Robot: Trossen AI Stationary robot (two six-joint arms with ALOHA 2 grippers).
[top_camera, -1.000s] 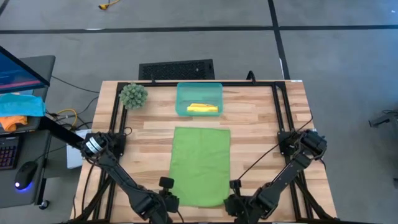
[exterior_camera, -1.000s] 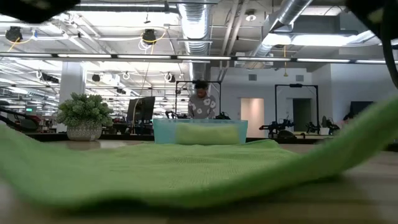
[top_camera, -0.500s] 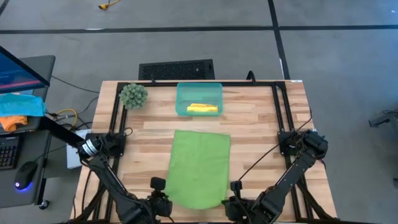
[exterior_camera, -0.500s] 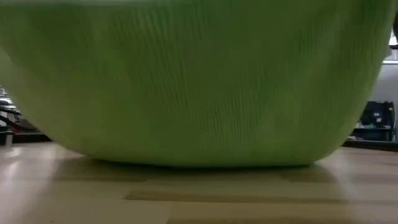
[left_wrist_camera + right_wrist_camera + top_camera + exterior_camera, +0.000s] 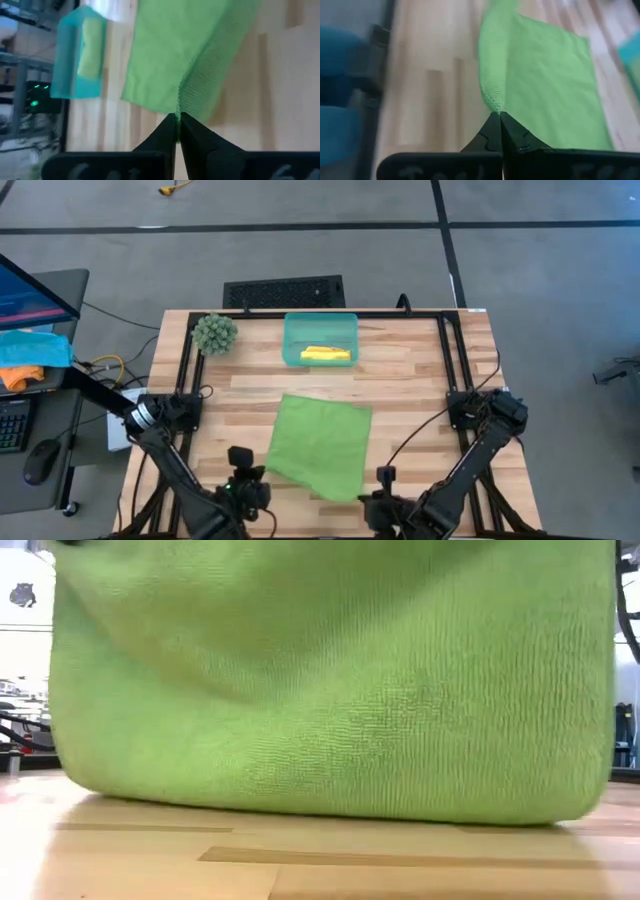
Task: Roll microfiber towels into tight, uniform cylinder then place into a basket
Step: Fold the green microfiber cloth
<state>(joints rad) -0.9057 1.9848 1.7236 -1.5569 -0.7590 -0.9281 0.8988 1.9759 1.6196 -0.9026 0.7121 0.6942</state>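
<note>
The lime green towel [image 5: 320, 440] lies with its far part on the wooden table and its near edge raised. My left gripper [image 5: 262, 470] is shut on the near left corner, and my right gripper [image 5: 364, 498] is shut on the near right corner. In the low view the towel [image 5: 330, 690] hangs like a curtain, its lower fold on the table. The teal basket [image 5: 293, 330] stands near the far edge with the rolled yellow towel [image 5: 326, 355] inside. The left wrist view also shows the basket [image 5: 67, 60]. My left gripper pinches the green towel's near left corner [image 5: 181, 106] between its two fingertips, slanting down from the near side. The corner is lifted clear and the cloth runs away from it down to the table. How many layers it has, I cannot tell. My right gripper pinches the near right corner [image 5: 494, 104] at the tips of its two fingers, slanting down from the near side. The corner is lifted clear, and the towel's edge runs off from it as a raised ridge toward the table.
A fuzzy green plant [image 5: 214, 333] stands at the far left of the table, left of the basket. A black frame [image 5: 444, 360] runs along the table's edges. Cyan and orange cloths [image 5: 30, 352] lie on a side desk at the left.
Both grippers have risen with the green towel's near corners and tipped, the left one more. The near edge has been lifted off the table and carried toward the far edge, while the far part has stayed flat. In the low view the towel now hangs across the whole picture.
</note>
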